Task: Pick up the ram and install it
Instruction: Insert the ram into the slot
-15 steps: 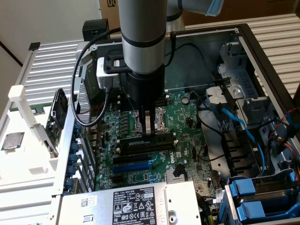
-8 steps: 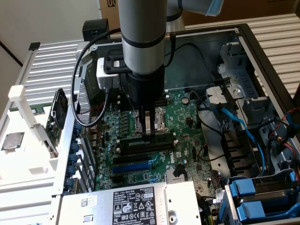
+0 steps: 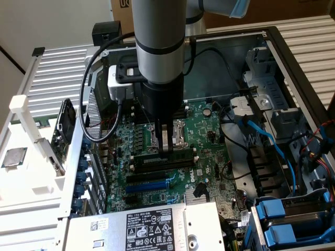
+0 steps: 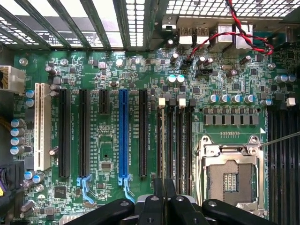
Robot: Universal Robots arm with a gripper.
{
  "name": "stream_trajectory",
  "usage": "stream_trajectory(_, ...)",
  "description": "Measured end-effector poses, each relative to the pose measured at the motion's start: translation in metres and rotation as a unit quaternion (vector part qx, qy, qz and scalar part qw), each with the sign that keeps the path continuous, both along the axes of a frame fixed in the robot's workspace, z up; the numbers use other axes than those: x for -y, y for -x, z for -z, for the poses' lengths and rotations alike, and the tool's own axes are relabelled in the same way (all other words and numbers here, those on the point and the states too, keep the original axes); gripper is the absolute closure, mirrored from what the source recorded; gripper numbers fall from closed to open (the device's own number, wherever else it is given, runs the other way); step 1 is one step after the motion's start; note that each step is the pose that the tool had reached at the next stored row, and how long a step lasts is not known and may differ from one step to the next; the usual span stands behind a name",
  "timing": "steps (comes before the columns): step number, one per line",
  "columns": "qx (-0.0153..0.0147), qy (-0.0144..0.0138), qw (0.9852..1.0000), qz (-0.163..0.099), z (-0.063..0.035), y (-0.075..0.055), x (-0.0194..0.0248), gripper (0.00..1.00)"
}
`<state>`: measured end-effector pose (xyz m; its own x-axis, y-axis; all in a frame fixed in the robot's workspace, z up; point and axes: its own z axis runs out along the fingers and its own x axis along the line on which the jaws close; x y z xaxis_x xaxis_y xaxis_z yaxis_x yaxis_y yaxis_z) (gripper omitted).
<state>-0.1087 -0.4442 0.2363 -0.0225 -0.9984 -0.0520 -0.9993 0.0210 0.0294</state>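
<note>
The ram [image 3: 180, 153] is a long thin stick lying lengthwise along the black memory slots [image 3: 157, 166] in the middle of the motherboard [image 3: 204, 136]. My gripper [image 3: 166, 149] comes straight down onto its middle, fingers pressed close on either side of it. In the wrist view the gripper [image 4: 164, 187] stands over the memory slot [image 4: 162, 140] nearest the blue expansion slot [image 4: 123, 136]. The stick shows there only edge-on as a thin pale line, so I cannot tell how deep it sits.
The CPU socket [image 4: 232, 176] lies just beside the memory slots. The open computer case holds a power supply [image 3: 152, 227] at the front, blue drive caddies [image 3: 282, 219] and blue cables [image 3: 267, 138] at the exterior view's right. A fan bracket [image 3: 63, 130] stands at the left.
</note>
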Motion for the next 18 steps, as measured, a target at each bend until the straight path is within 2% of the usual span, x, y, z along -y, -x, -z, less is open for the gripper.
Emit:
stream_trajectory(6,0.0,-0.0001,1.0,0.0,0.0014,0.0,0.0,0.88)
stream_trajectory(18,0.0,-0.0023,1.0,0.002,0.002,0.0003,-0.0003,0.88)
